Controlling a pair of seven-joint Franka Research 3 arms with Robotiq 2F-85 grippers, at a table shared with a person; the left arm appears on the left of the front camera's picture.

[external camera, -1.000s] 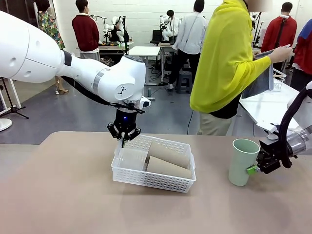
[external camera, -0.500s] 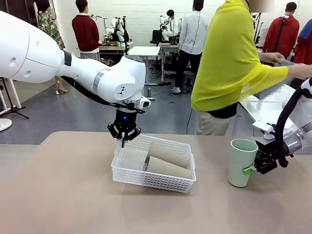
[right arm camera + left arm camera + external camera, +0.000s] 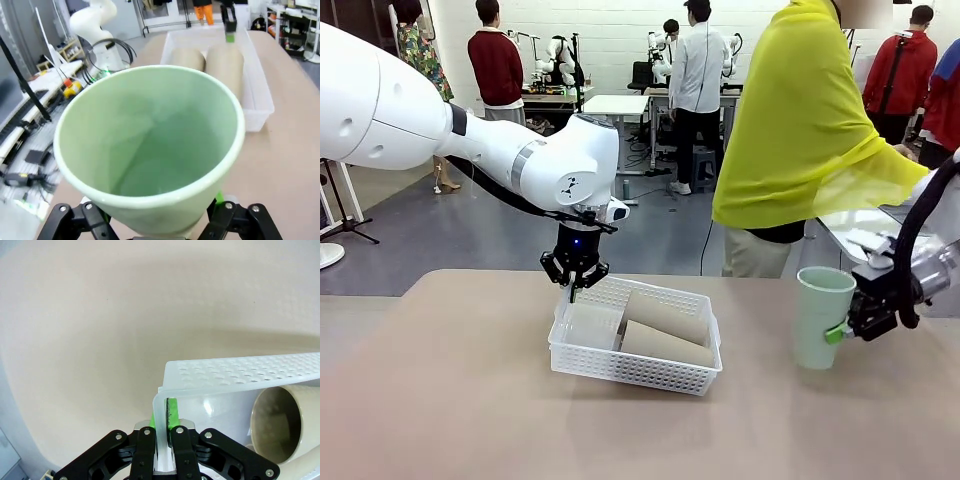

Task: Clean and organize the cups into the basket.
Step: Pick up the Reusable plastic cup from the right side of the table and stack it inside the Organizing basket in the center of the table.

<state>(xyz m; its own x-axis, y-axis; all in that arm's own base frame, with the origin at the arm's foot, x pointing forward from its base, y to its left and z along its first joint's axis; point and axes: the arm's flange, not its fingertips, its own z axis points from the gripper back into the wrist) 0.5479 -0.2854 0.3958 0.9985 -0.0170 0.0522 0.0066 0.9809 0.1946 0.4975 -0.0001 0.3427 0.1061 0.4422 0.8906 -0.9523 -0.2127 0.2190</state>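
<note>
The white lattice basket (image 3: 630, 368) sits mid-table with two tan cups (image 3: 665, 318) lying side by side in its right part. My left gripper (image 3: 575, 284) is shut on the basket's far-left rim; in the left wrist view the gripper (image 3: 164, 415) pinches the thin basket wall (image 3: 240, 372), with a tan cup's mouth (image 3: 277, 422) to the right. My right gripper (image 3: 847, 328) is shut on the upright mint-green cup (image 3: 822, 318), held slightly above the table at the right. The right wrist view looks into that green cup (image 3: 150, 145), with the basket (image 3: 260, 95) beyond.
A person in a yellow top (image 3: 800, 130) stands at the far edge, turned toward a side table (image 3: 865, 225) on the right. Bare tabletop (image 3: 450, 400) stretches left of and in front of the basket.
My right gripper has lifted the green cup a little and shifted it slightly right. The person has turned further toward the side table. The left gripper and basket stay put.
</note>
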